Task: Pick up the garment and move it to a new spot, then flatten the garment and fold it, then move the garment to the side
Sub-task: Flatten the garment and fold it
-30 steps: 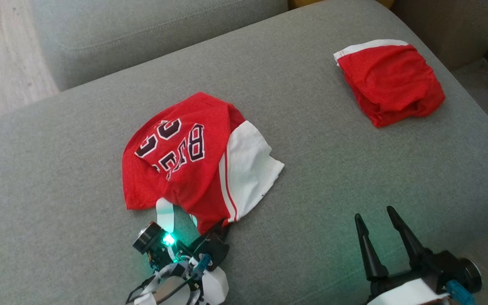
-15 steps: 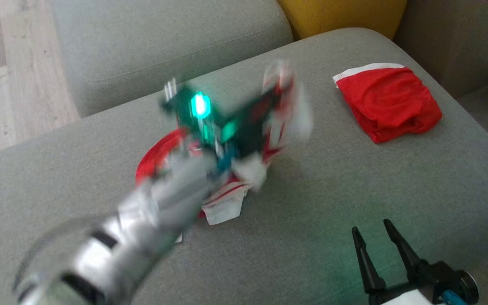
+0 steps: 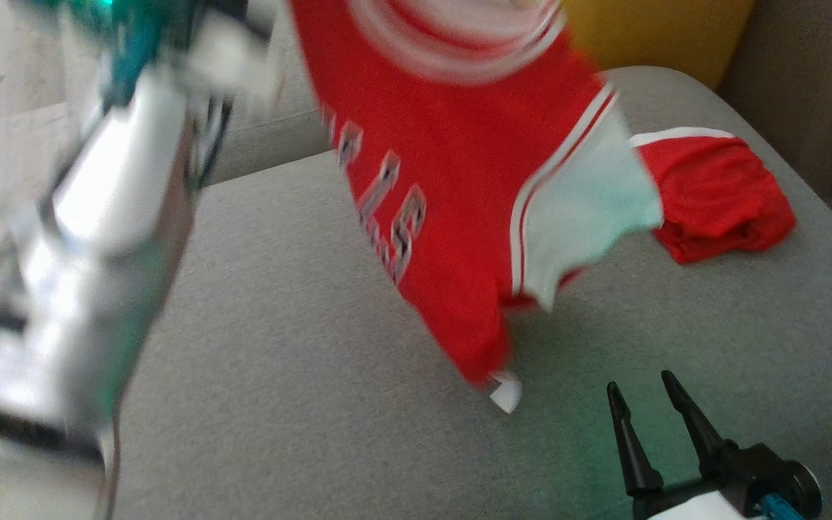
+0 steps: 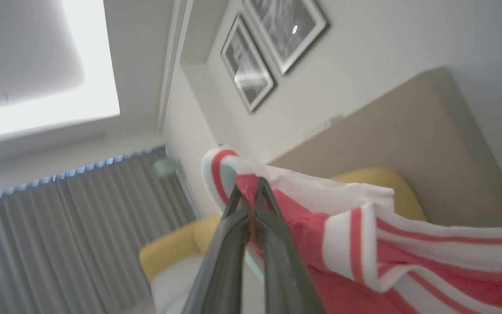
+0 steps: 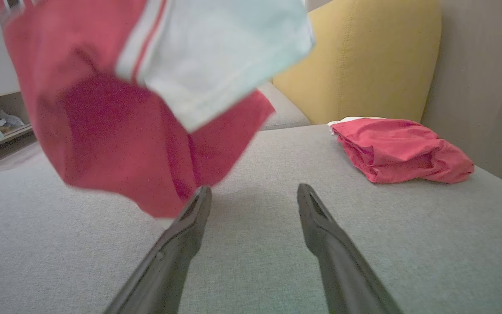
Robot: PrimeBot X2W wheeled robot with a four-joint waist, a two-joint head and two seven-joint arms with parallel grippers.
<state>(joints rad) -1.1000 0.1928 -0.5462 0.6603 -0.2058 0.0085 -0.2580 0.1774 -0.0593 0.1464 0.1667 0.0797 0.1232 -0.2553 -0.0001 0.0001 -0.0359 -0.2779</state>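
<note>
Aloft, 1 jersey (image 3: 459, 180) tight in left tool (image 4: 251, 192); right tool (image 3: 640, 380) agape; 1 bundle (image 3: 719, 198) nearby.

Blurred letters "LS" on the jersey (image 3: 459, 217)

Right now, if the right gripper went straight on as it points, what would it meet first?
Probably the hanging jersey, just left of its line; depth is unclear, otherwise the sofa cushion ahead.
</note>
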